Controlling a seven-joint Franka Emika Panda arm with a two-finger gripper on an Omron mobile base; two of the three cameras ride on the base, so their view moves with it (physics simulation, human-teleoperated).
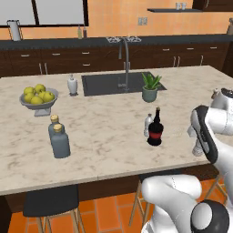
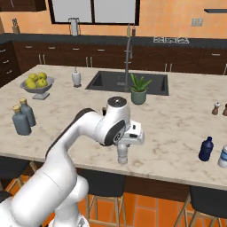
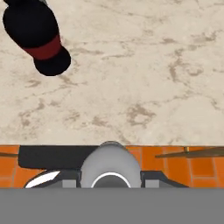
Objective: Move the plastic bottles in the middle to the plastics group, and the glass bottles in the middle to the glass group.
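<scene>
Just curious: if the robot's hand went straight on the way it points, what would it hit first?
Pointing down, the gripper holds a plastic bottle, which would probably touch the counter near its front edge first; depth is unclear.

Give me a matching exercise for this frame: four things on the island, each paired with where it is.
1 dark bottle
2 cork-stoppered bottles
3 potted plant
4 plastic bottle

A beside the sink
B held in the gripper
C in front of the fruit bowl
D upright on the open counter

Pairs: 1-D, 2-C, 3-A, 4-B
</scene>
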